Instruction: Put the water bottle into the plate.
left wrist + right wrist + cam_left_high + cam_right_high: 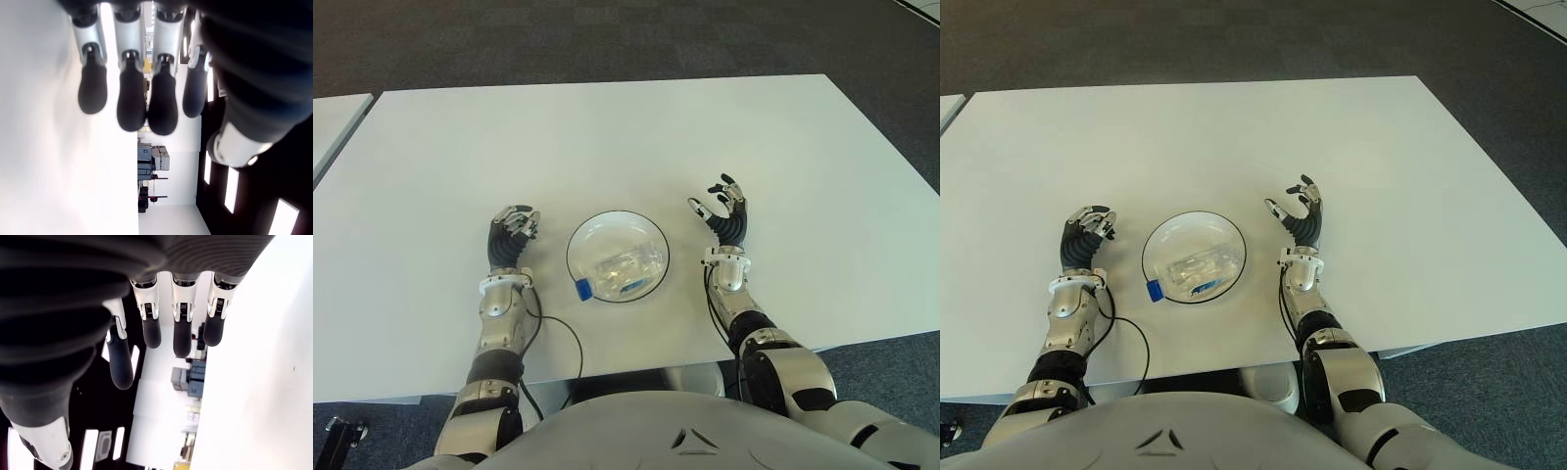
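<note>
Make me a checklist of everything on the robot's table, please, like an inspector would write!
Surface: white table, bare apart from the items below.
Job's things: clear water bottle with a blue cap lies on its side in the white plate; the cap end pokes over the rim on the robot's side.
Clutter: nothing seen.
Hands: left hand shows left of the plate, fingers relaxed, holding nothing; right hand shows right of the plate, fingers spread, holding nothing. Neither touches the bottle.
Cables: a thin black cable loops on the table by the left forearm.
Surroundings: dark carpet beyond the table; the edge of another white table at far left.
</note>
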You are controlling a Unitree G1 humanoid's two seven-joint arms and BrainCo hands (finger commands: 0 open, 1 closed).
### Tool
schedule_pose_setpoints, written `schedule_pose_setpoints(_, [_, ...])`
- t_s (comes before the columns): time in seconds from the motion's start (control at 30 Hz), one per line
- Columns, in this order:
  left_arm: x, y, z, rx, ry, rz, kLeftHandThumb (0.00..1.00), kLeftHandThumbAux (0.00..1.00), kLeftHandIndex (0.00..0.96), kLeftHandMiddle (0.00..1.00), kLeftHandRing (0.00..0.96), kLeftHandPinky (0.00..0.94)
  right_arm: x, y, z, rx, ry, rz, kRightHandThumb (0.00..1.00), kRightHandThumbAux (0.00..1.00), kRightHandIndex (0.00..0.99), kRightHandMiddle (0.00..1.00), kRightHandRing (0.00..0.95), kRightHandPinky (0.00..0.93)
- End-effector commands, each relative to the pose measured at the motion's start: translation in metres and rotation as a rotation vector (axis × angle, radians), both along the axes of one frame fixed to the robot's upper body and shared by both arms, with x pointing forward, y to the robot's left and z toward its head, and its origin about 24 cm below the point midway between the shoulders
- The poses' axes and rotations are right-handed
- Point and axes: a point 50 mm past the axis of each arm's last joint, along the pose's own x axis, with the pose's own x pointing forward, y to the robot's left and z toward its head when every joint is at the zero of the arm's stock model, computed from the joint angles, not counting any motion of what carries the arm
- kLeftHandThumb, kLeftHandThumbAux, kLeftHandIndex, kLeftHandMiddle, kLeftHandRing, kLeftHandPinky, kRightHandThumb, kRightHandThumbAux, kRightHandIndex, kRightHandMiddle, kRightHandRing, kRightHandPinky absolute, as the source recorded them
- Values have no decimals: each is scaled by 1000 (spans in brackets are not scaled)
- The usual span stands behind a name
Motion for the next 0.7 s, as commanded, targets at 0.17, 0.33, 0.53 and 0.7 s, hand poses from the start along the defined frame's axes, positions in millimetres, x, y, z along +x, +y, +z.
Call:
schedule_pose_setpoints(0.17, [-8,0,-17,-11,100,35,710,711,437,693,670,645,-4,-2,-11,-3,67,-3,701,731,434,671,681,683])
schedule_pose_setpoints(0.33, [-8,0,-17,-22,102,43,710,712,437,690,664,642,-5,0,-13,-8,82,4,701,731,435,684,692,693])
schedule_pose_setpoints(0.53, [-8,-1,-16,-40,93,39,710,712,436,682,655,627,-5,2,-15,3,93,19,702,731,435,694,702,709])
schedule_pose_setpoints(0.7, [-7,-2,-17,-39,92,38,710,711,436,682,657,635,-5,7,-14,21,88,37,703,731,435,686,694,702])
